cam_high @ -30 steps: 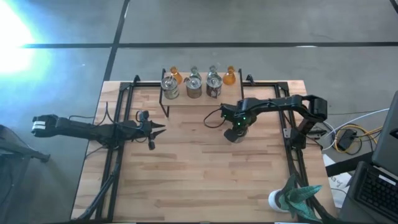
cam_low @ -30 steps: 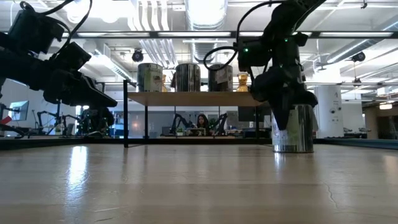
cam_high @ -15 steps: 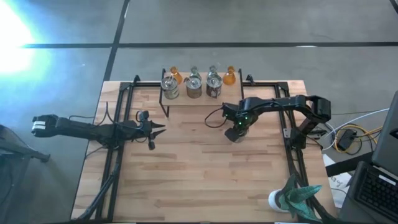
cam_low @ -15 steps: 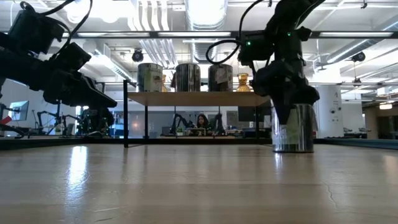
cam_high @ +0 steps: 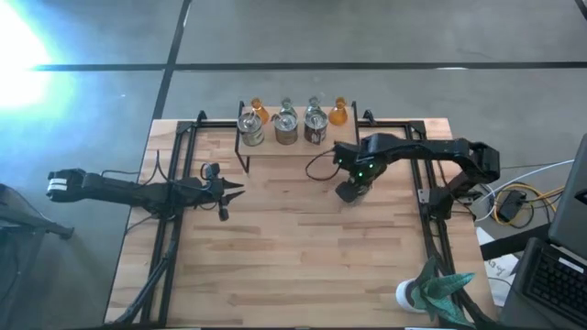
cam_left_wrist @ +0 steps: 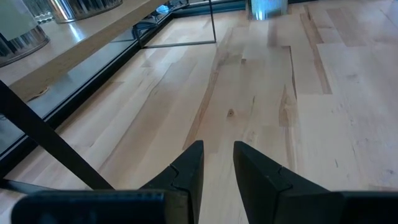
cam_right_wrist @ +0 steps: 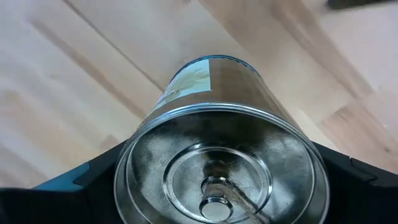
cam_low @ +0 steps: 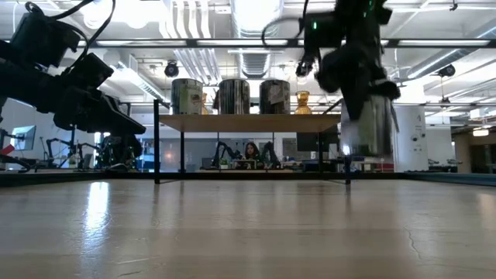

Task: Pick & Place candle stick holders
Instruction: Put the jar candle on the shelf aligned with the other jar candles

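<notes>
Silvery jar-like holder (cam_right_wrist: 217,155), label unreadable, hangs above table clamped in right claw (cam_high: 349,191).

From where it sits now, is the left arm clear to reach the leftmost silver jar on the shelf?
Probably yes. The left hand holds nothing, and bare table lies between it and the leftmost silver jar on the shelf. The right hand, carrying another jar, is off to the side.

Four silvery jars (cam_high: 251,130), two amber bulbs (cam_high: 259,112), perhaps two pale green bulbs (cam_high: 288,106), one teal spiky object (cam_high: 438,289).

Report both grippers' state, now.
Left gripper: open a little, holding nothing.
Right gripper: shut on a silvery jar-like holder, lifted off the table.
</notes>
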`<state>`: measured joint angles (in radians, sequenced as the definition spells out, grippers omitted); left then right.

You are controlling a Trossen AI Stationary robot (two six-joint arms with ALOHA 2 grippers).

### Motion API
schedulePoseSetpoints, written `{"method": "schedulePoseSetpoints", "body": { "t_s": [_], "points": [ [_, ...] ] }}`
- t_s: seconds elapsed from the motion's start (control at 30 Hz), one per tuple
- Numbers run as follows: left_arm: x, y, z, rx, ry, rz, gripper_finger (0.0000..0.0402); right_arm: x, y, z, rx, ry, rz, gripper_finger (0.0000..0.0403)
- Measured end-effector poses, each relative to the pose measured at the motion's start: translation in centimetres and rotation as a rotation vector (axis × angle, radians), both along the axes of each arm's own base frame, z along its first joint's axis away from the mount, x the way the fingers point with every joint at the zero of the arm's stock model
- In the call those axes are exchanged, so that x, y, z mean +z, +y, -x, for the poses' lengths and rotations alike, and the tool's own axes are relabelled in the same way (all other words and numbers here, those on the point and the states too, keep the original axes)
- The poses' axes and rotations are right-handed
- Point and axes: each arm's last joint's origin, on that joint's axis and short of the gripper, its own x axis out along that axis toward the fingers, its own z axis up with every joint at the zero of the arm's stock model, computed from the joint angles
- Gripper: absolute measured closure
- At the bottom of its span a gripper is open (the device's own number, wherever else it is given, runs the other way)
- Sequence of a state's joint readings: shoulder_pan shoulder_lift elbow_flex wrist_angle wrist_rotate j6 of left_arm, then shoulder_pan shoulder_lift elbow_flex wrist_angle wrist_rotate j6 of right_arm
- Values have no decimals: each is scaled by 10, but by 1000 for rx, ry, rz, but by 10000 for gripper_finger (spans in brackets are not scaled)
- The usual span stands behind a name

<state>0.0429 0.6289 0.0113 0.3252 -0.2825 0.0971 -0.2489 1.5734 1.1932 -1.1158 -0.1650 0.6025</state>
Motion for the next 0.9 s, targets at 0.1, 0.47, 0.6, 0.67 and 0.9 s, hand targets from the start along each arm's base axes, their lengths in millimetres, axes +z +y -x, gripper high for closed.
{"method": "schedulePoseSetpoints", "body": {
  "t_s": [0.1,0.47,0.6,0.67,0.9],
  "points": [
    [0,0,0,0,0,0,310,28,0,2,0,-47,13,53],
    [0,0,0,0,4,0,310,129,-13,1,39,-169,159,54],
    [-1,0,0,0,5,0,310,150,-26,-2,58,-169,204,54],
    [0,0,0,0,5,0,310,155,-35,-6,69,-151,217,54],
    [0,0,0,0,5,0,310,157,-70,-23,114,-149,259,54]
  ]
}}
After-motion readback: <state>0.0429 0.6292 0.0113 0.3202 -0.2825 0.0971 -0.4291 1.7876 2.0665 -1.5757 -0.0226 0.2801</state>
